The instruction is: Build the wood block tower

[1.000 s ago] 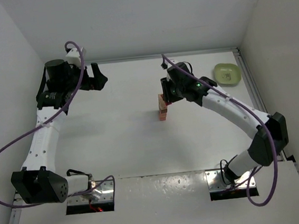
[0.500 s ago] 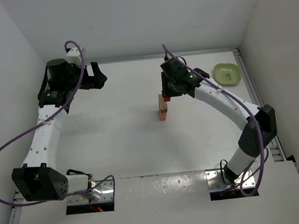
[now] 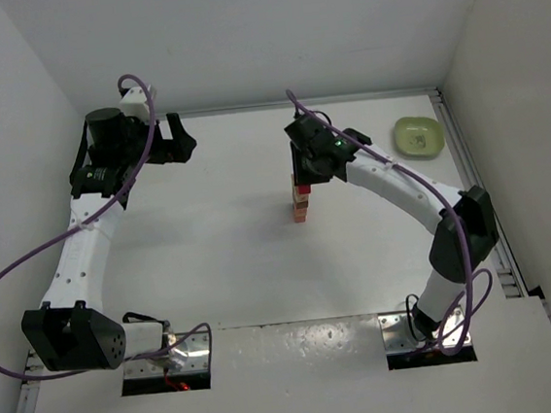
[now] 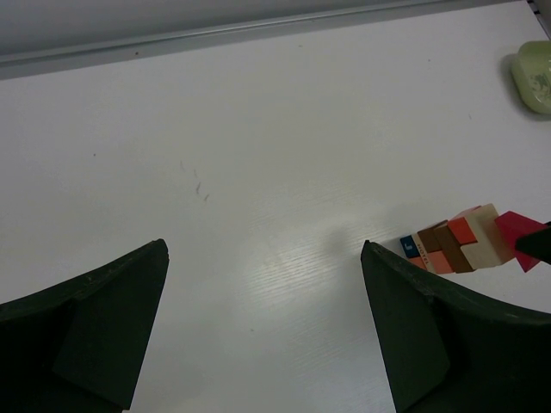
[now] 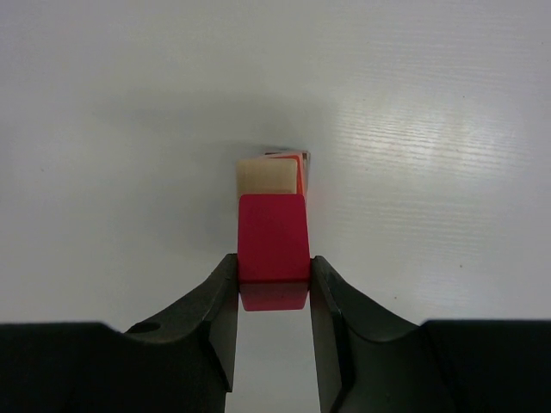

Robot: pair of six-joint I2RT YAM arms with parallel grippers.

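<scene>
The narrow tower of small wooden cubes [image 3: 300, 207] stands mid-table on the white tabletop [image 3: 232, 259], orange at its foot with brown and pale blocks higher up. Right over it the right gripper [image 5: 274, 270] pinches a small red wooden cube [image 5: 273, 234] between its dark fingers, the cube level with or just above the pale top block [image 5: 265, 176]; whether they touch cannot be told. Farther back at the left, the left gripper [image 4: 263, 248] hangs with fingers spread wide around nothing, well apart from the tower, and a light green rounded bowl [image 3: 418, 136] rests near the far right corner.
</scene>
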